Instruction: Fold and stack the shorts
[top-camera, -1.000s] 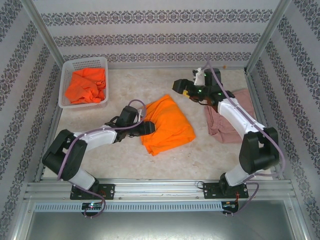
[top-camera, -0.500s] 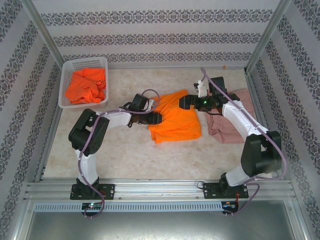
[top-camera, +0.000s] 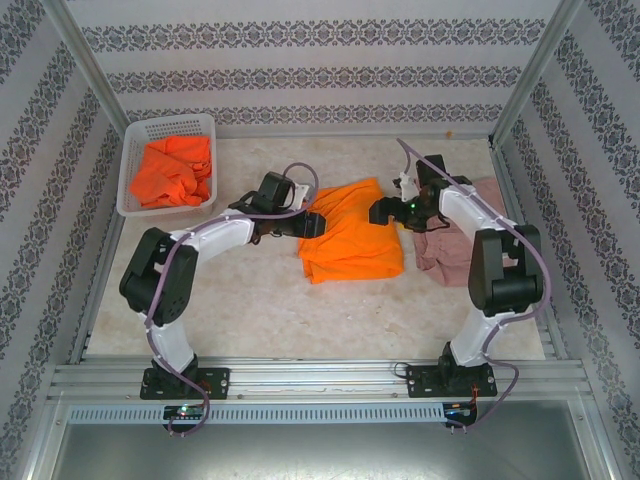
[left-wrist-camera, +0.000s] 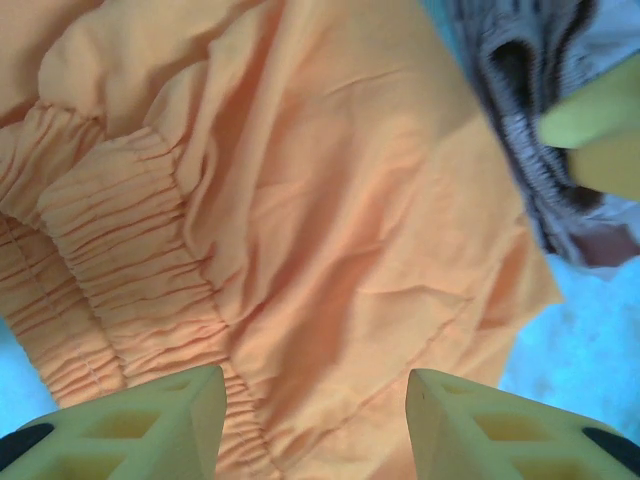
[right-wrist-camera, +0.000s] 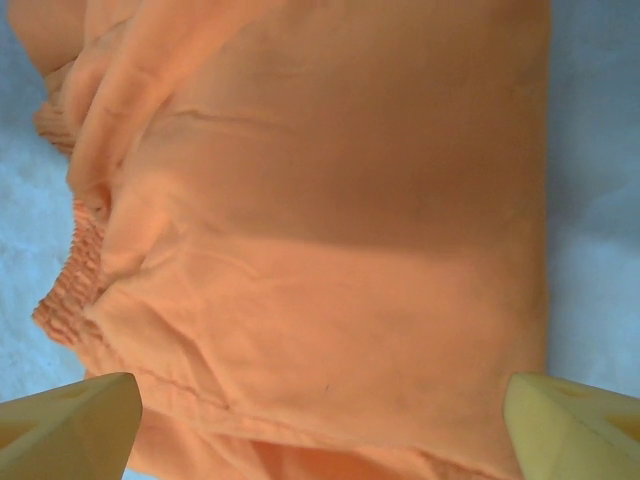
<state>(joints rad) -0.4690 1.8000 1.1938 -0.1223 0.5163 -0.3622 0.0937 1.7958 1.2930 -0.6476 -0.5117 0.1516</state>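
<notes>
Two grippers flank the folded orange shorts, which lie right of the basket; the pink shorts lie farther from the basket. On the basket side the left gripper has its jaws half apart at the waistband; whether they bite cloth I cannot tell. On the side away from the basket the right gripper is spread wide. To my eye it should pinch both layers low, then both lift level onto the pink pair.
</notes>
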